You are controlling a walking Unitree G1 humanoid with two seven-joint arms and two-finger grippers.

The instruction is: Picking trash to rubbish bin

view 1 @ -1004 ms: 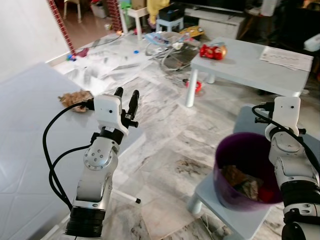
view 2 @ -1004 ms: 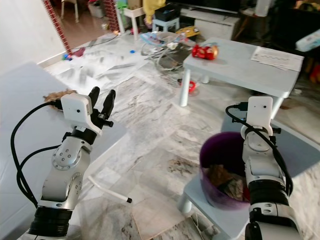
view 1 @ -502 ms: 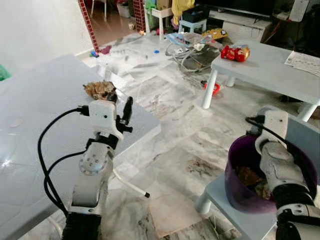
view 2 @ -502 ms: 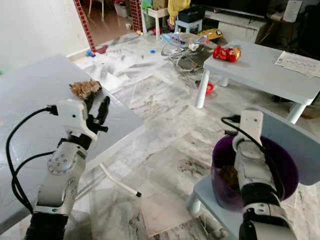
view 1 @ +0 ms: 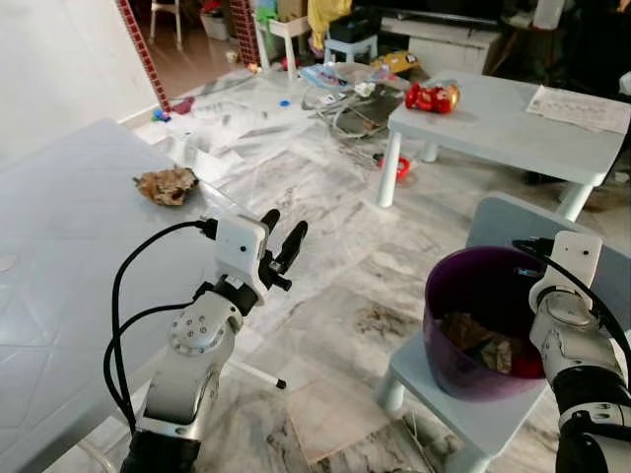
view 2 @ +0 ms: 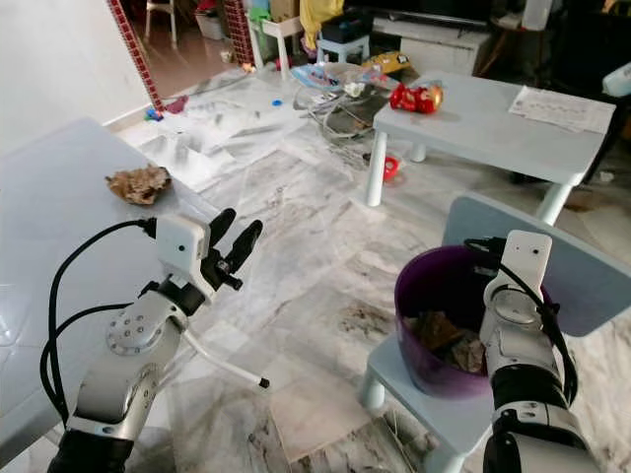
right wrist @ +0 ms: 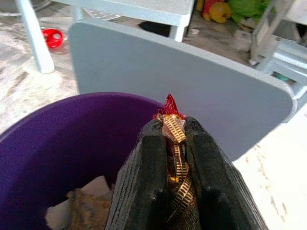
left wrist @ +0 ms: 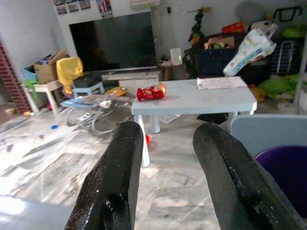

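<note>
The left arm is raised in front of the body, bent at the elbow, and the left gripper (view 1: 282,236) is pointed forward and slightly upward with its two black fingers (left wrist: 116,182) spread apart and nothing held between them. The right arm is held low at the right side, its wrist angled downward. The right gripper (right wrist: 173,143) is closed, with a red and gold wrapper (right wrist: 172,125) pinched between its fingers.

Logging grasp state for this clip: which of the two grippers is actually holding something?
The right gripper, poised over the purple bin, is shut on a red-and-gold wrapper. The left gripper is open, with nothing between its fingers.
</note>
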